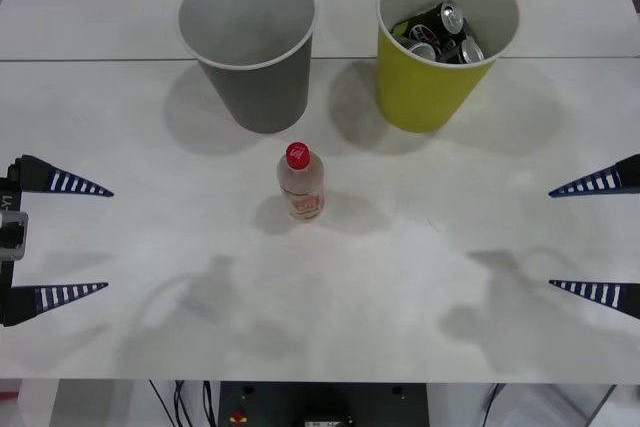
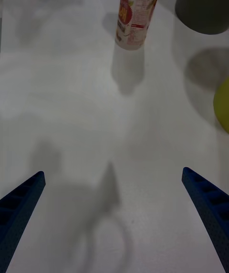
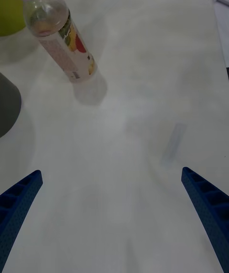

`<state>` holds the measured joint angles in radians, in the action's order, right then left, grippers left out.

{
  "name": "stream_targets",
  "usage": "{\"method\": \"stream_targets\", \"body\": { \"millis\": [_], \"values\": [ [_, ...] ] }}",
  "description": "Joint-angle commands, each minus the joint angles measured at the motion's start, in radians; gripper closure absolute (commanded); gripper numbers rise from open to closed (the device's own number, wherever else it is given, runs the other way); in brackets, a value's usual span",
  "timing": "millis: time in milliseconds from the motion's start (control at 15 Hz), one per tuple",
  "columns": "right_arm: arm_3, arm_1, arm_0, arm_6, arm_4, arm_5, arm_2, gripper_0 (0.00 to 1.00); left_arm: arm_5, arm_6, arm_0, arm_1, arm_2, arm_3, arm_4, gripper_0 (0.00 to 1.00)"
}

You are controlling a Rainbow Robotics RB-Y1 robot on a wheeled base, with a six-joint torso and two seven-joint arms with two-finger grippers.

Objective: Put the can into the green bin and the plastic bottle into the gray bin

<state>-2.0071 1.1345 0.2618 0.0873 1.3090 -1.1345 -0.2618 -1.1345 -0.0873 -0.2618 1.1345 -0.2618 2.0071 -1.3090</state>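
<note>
Plastic bottle [image 1: 301, 182] stands upright on the white table [image 1: 420, 277], red cap up, roughly midway between the two grippers and well apart from both; nothing holds it.

Left gripper [image 1: 72, 239] at the left edge of the table, fingers spread wide, nothing between them; from its wrist camera the bottle sits ahead of the fingertips and off toward one finger's side, not on the centreline.

Right gripper [image 1: 592, 237] at the right edge, fingers likewise spread and empty; from its wrist camera the bottle lies ahead and closer to centre between the fingers.

Step in hand, as I judge it: reach for the bottle, cans being already binned.

Doing it well: bring one gripper in until the bottle sits squarely between the spread fingers; keep both fingertips off the body until aligned, since a narrow, light, upright bottle will likely tip at a glancing touch; close on the labelled body rather than the cap; lift clear before carrying, as the gray bin's rim stands higher than the bottle.

Containers: gray bin [image 1: 248, 45] beyond the bottle, toward the left gripper's side, upright, inside bare as far as seen; green bin [image 1: 446, 42] just beside it, toward the right gripper's side, upright, holding several dark cans [image 1: 440, 32] piled loosely below the rim.
</note>
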Motion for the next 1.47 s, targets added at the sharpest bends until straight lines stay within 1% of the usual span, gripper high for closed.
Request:
{"method": "stream_targets", "body": {
  "millis": [67,200,533,600,800,933,1200,1333,1467],
  "values": [
    [0.000,0.000,0.000,0.000,0.000,0.000,0.000,0.00,0.000,0.000,0.000,0.000,0.000,0.000,0.000,0.00],
    [0.000,0.000,0.000,0.000,0.000,0.000,0.000,0.00,0.004,0.008,-0.020,-0.002,0.007,-0.030,0.004,0.00],
    [0.000,0.000,0.000,0.000,0.000,0.000,0.000,0.00,0.027,0.017,-0.019,0.001,0.007,-0.036,0.014,0.00],
    [0.000,0.000,0.000,0.000,0.000,0.000,0.000,0.00,0.035,0.018,-0.014,-0.001,0.015,-0.045,0.028,0.00],
    [0.000,0.000,0.000,0.000,0.000,0.000,0.000,0.00,0.053,-0.002,0.052,-0.015,0.107,-0.151,0.132,0.00],
    [0.000,0.000,0.000,0.000,0.000,0.000,0.000,0.00,0.053,-0.057,0.105,-0.044,0.150,-0.214,0.162,0.00],
    [0.000,0.000,0.000,0.000,0.000,0.000,0.000,0.00,0.053,-0.094,0.216,-0.125,0.222,-0.323,0.172,0.00],
    [0.000,0.000,0.000,0.000,0.000,0.000,0.000,0.00,0.058,-0.187,0.259,-0.174,0.243,-0.389,0.174,0.00],
    [0.000,0.000,0.000,0.000,0.000,0.000,0.000,0.00,0.059,-0.249,0.280,-0.213,0.262,-0.430,0.194,0.00]
  ]
}}
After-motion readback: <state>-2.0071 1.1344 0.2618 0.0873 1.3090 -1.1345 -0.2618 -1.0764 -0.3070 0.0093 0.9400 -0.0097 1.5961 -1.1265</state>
